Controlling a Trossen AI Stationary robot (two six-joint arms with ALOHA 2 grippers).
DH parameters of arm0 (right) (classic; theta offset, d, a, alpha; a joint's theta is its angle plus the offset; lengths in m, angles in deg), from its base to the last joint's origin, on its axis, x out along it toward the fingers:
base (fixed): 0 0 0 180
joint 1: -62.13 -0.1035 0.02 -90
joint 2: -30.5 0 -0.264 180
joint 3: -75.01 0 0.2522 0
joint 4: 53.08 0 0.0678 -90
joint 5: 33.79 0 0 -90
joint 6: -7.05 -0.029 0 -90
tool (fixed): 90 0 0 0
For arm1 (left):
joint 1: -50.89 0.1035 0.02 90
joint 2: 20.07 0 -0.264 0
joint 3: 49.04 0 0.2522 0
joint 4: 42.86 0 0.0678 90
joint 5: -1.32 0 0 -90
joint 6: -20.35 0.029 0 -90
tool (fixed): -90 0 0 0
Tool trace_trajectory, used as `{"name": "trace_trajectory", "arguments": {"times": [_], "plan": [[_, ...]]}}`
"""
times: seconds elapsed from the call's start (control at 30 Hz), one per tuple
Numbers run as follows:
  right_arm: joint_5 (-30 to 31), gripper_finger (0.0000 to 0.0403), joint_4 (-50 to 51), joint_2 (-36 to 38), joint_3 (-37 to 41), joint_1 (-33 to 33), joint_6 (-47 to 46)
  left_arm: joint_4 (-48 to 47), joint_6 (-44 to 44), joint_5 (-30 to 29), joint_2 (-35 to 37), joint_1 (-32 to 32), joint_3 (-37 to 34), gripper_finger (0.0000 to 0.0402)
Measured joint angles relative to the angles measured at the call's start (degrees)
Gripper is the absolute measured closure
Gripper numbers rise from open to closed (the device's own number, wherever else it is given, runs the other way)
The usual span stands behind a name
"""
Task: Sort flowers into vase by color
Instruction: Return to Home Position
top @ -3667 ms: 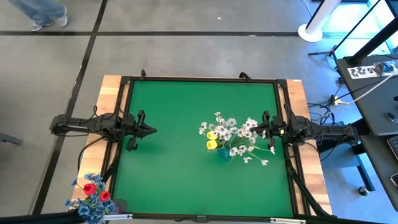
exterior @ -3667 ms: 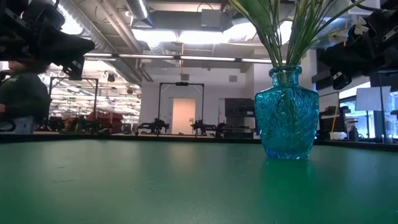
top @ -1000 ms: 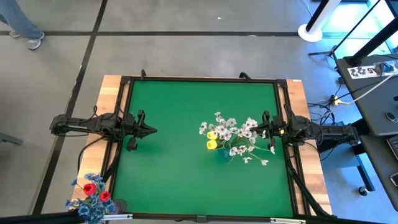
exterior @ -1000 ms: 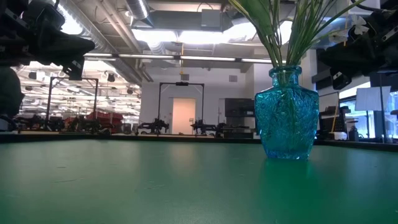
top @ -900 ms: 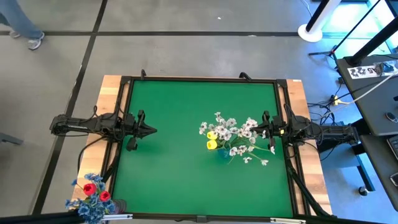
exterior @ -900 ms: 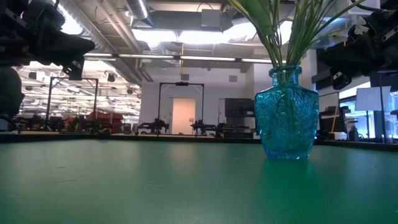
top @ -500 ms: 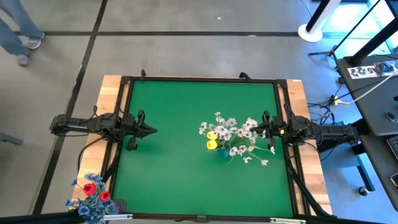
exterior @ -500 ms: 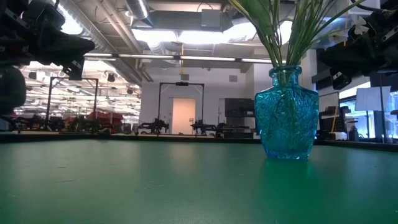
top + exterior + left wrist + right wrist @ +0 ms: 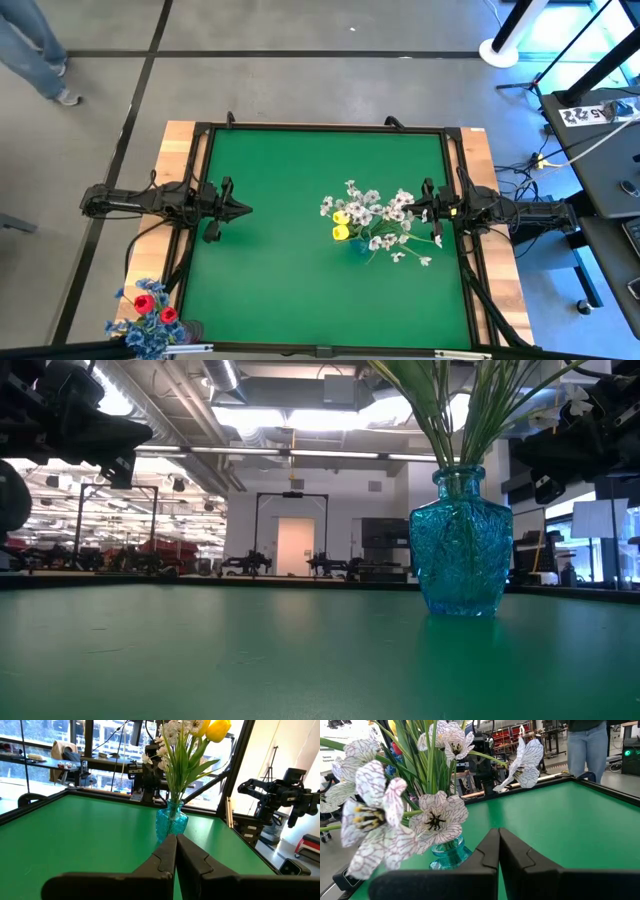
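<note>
**A:** Since both arms lie drawn in at opposite edges of the green desk (image 9: 280, 290) in the high view, is the sorting done?

**B:** It looks so. The left gripper (image 9: 246, 210) and right gripper (image 9: 410, 212) carry nothing. Yellow tulips (image 9: 341, 226) and white blossoms (image 9: 385, 215) stand together just beside the right gripper. Red tulips (image 9: 150, 303) and blue blossoms (image 9: 140, 335) sit at the corner on the left arm's side. Their vase is hard to make out.

**A:** And the low view?

**B:** Only the teal vase (image 9: 460, 545), upright, with green stems rising from it.

**A:** The wrist views?

**B:** Each gripper's fingers are pressed together and empty, and each points toward the teal vase. I judge this is the homing step. The next move calls for little more than settling the arms at rest, clear of the bouquet.
</note>
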Motion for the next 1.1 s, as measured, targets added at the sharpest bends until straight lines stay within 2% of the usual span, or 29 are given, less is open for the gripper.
{"name": "trace_trajectory", "arguments": {"times": [1.1], "plan": [[0.0, 0.0395, 0.01, 0.01, 0.0, 0.0, 0.02, 0.01, 0.0, 0.0, 0.02, 0.02, -0.01, 0.0396]]}}
